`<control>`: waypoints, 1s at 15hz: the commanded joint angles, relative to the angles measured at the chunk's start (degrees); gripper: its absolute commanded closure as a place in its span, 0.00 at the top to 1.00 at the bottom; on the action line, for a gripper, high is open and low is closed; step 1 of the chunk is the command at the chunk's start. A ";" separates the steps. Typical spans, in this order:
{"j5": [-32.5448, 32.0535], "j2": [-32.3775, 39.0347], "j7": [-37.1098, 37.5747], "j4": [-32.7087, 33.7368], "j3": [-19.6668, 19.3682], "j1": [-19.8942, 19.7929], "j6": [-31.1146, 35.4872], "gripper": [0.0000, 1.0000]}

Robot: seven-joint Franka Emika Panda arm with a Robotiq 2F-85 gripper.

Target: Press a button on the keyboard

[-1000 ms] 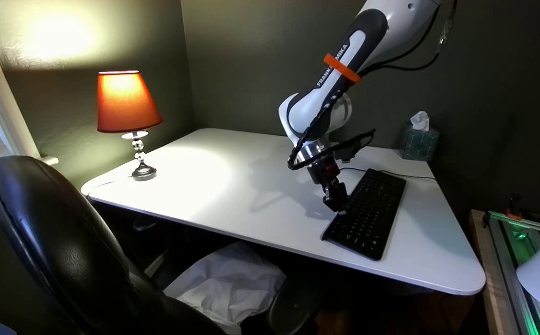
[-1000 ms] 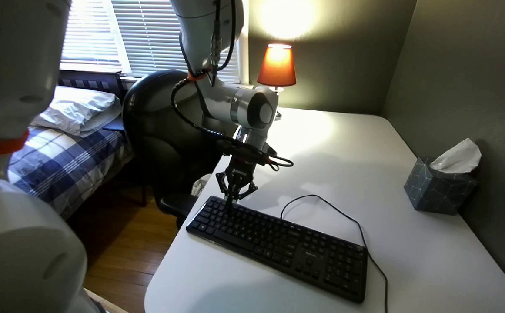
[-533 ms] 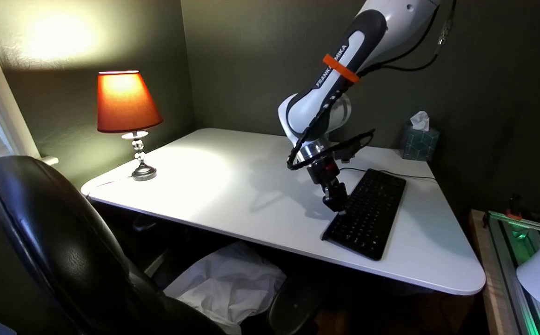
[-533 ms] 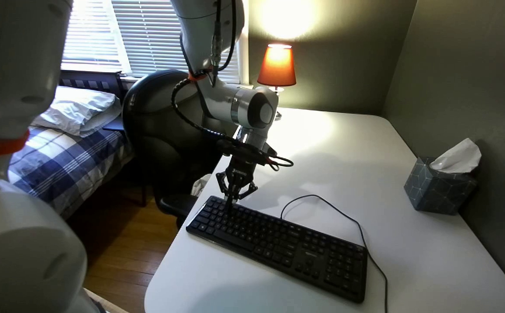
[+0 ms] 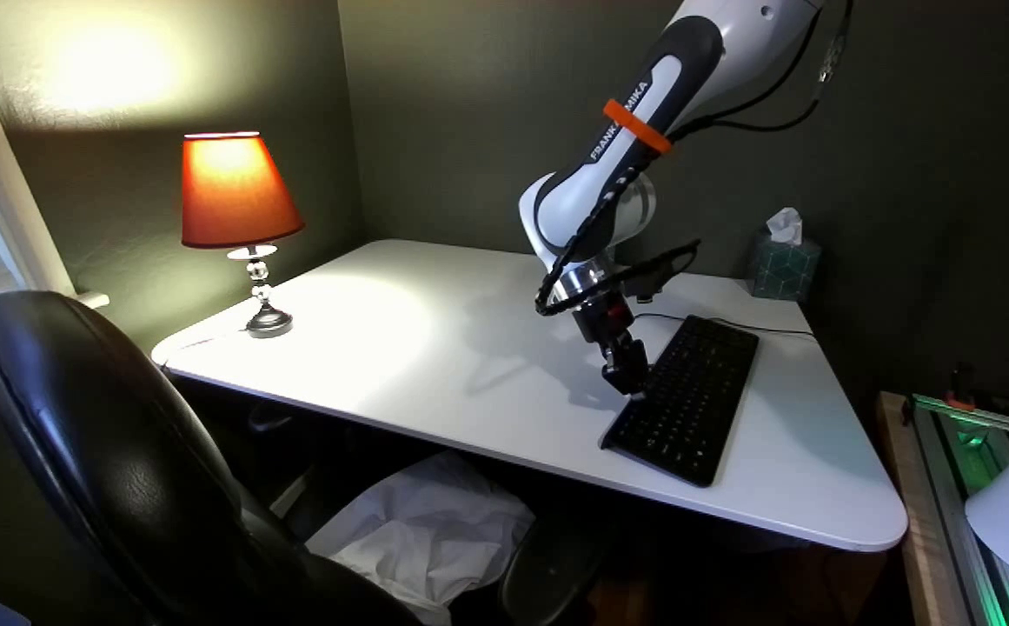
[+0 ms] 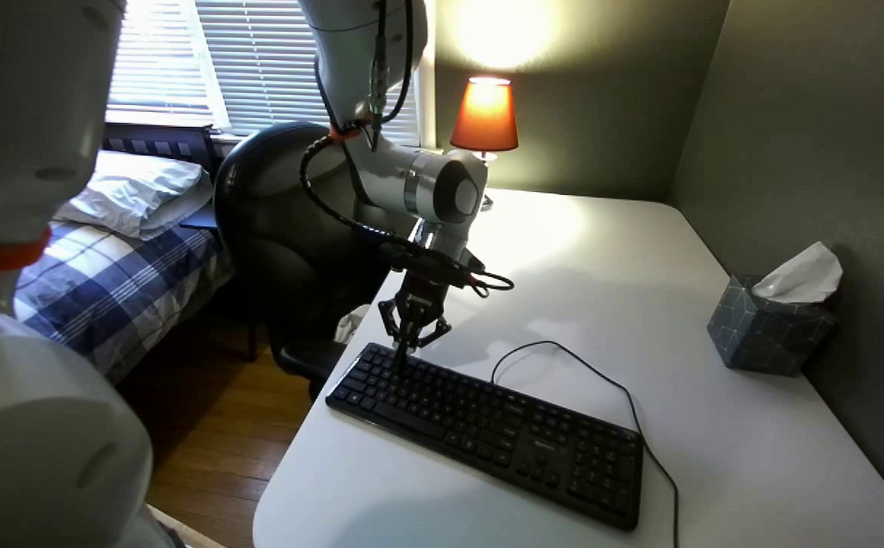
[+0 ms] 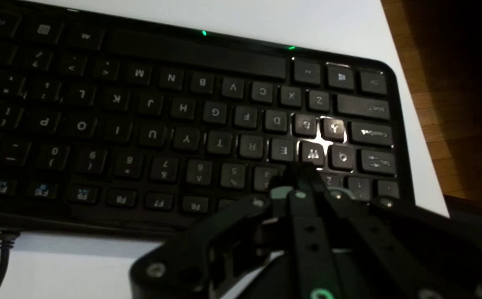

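The flat black keyboard (image 5: 702,407) lies on the white table and shows in both exterior views (image 6: 480,430). It fills much of the wrist view (image 7: 174,104), its letters upside down. My gripper (image 7: 303,168) is shut and empty, pointing down with its fingertips together at the number row, just by the W and E keys. The tips hide the 3 key area. In both exterior views the gripper (image 5: 640,393) (image 6: 402,361) is at the keyboard's back edge, toward its left end. Whether the tips touch or press a key I cannot tell.
The thin black cable (image 6: 624,392) runs from the keyboard's back across the white table (image 6: 586,320). A tissue box (image 6: 773,327) stands by the wall. A lit lamp (image 5: 239,196) stands at the table's far corner. A black chair (image 5: 104,435) is against the table's edge.
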 commanded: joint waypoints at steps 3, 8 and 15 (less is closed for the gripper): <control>-0.44 -1.99 0.52 -0.70 0.48 -0.28 -1.08 0.00; -0.28 -3.31 0.00 -1.16 0.63 -0.37 -0.91 0.47; -0.22 -6.29 -0.40 -2.57 0.72 -0.35 0.00 0.99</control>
